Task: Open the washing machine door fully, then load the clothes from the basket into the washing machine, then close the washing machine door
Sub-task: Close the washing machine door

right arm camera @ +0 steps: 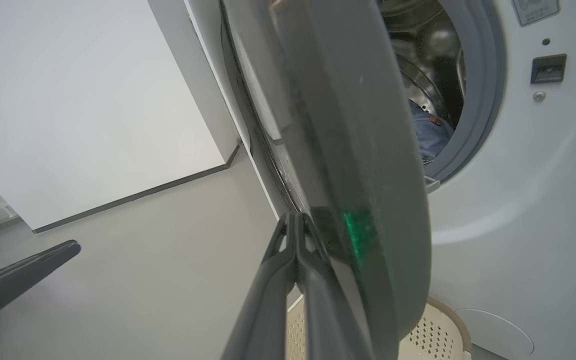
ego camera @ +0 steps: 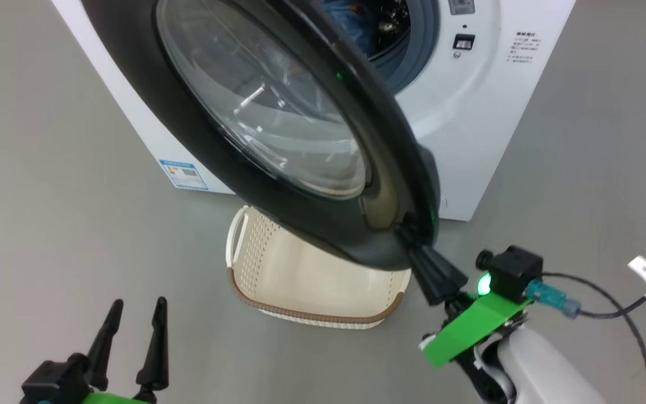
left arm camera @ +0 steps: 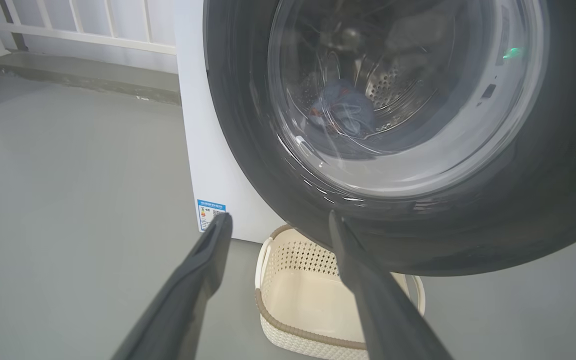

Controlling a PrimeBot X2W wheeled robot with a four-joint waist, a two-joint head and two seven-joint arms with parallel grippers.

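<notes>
The washing machine door (ego camera: 278,129) stands about half open, with its free edge swung out from the front of the washing machine (ego camera: 469,140). The clothes (right arm camera: 430,137) lie inside the machine's drum, and the basket (ego camera: 261,252) on the floor just in front of the machine looks empty, so I judge that only the closing remains. Your right hand (right arm camera: 295,225) has its fingers pressed together and touches the black rim at the free edge, pinching nothing. Your left hand (ego camera: 138,303) is spread and hangs well apart from the machine. The door is probably stiff, rather heavy and turns only on its hinge. The glossy rim may be slippery, so push flat on the rim far from the hinge, not on the glass bowl.
</notes>
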